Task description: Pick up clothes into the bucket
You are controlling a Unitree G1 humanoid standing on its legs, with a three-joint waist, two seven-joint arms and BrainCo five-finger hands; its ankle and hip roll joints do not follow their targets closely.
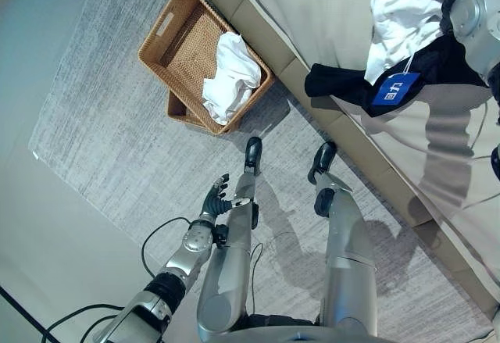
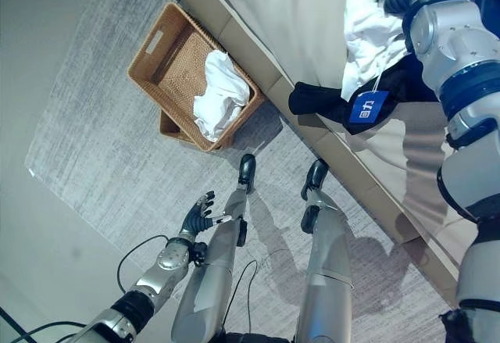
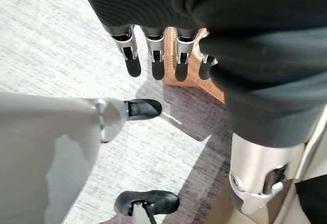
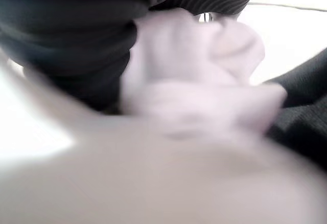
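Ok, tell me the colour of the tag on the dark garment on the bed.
Blue tag with white print, clearest in the left eye view.

I'm seeing a woven wicker basket [image 1: 176,42] holding soft, crumpled white cloth [image 1: 228,77], lying on a rough, flat-woven grey rug [image 1: 101,136]; matt black fabric [image 1: 344,85] is draping over smooth beige upholstery [image 1: 312,7].

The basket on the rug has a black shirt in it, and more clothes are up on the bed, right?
Not quite: the cloth in the basket is white, not black, as the left eye view shows. The black garment lies on the bed with more white clothes.
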